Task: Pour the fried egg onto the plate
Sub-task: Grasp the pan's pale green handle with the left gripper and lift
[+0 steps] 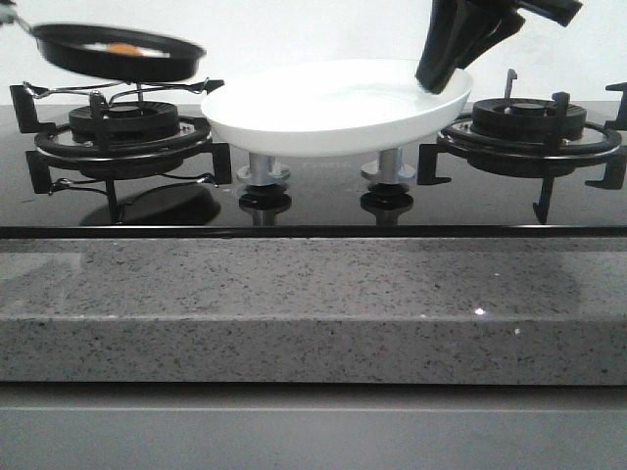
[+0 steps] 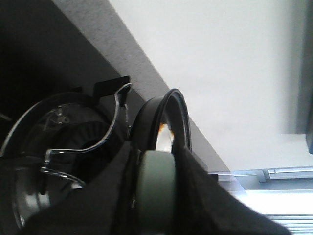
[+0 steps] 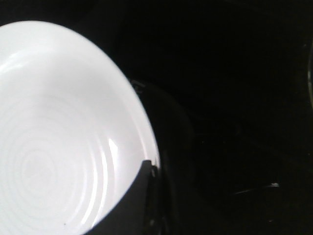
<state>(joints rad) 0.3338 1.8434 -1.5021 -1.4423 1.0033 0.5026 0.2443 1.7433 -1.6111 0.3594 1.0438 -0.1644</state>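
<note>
Jaws first: the right gripper (image 1: pixel 443 78) comes down from the upper right and is clamped on the far right rim of the plate (image 1: pixel 333 113), one finger (image 3: pixel 134 205) lying over the inner edge in the right wrist view. That white plate sits lifted and slightly tilted between the two burners, above the two silver knobs (image 1: pixel 387 168) and apart from them. Its bowl shows only glossy white with faint rings.

Over on the left, the left gripper (image 2: pixel 155 196) is seen only from its wrist camera, dark fingers (image 2: pixel 200 196) closed in on either side of a grey-green handle (image 2: pixel 155 188) that leads to the frying pan (image 1: pixel 118 51). They grip it tightly. The black pan hangs above the left burner (image 1: pixel 122 127), clear of the pan support, roughly level in the front view.

And the fried egg (image 1: pixel 122 47) is in the pan: a pale sliver with an orange spot shows just over the rim, well left of the plate.

Below it all, black glass hob (image 1: pixel 313 201) and a speckled grey stone worktop (image 1: pixel 313 304) along the front.
</note>
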